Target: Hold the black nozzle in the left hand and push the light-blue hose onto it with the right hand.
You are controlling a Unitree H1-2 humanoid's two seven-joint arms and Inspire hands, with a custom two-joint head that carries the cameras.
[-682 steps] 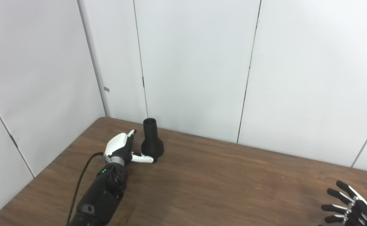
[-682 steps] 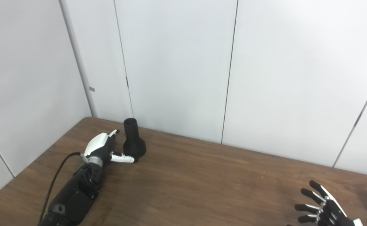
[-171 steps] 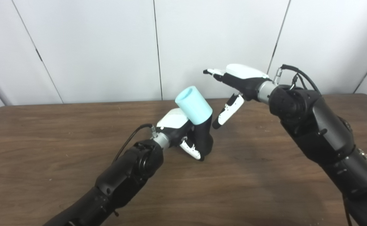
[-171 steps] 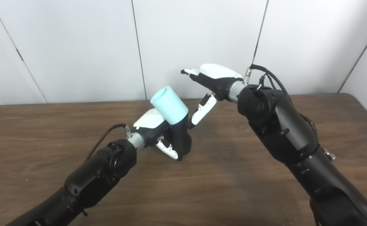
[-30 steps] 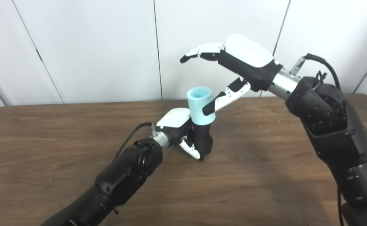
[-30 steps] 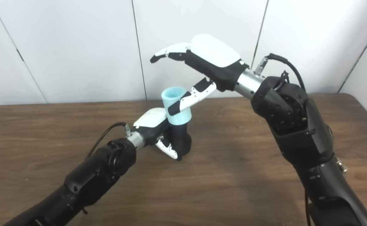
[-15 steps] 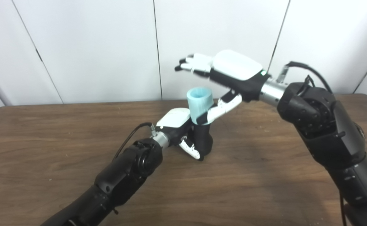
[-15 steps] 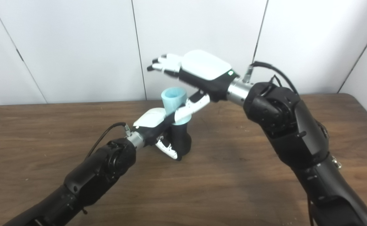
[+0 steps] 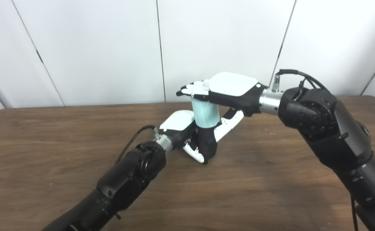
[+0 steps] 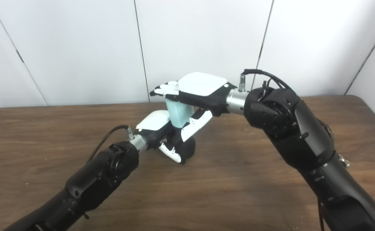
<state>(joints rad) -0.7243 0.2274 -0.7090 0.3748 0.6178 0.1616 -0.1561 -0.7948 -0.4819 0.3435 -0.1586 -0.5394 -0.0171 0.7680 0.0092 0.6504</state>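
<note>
The black nozzle point(image 9: 206, 145) stands on the brown table point(image 9: 271, 183) near its middle, and my left hand point(image 9: 178, 123) is shut around its lower body from the left. The light-blue hose point(image 9: 204, 115) sits upright on the nozzle's neck. My right hand point(image 9: 230, 89) lies flat, palm down, on the hose's top end and hides its opening. Its fingers point(image 10: 165, 89) stretch out to the left past the hose, and its thumb hangs down along the hose's right side. It is open and grips nothing.
White wall panels point(image 9: 110, 48) rise straight from the table's far edge. A black cable point(image 9: 133, 144) loops off my left wrist. My right forearm point(image 9: 328, 128) slants across the table's right half.
My right hand has come in from the right and now rests flat on the hose's top. The hose stands upright and now sits on the nozzle. My left hand has moved in from the left.
</note>
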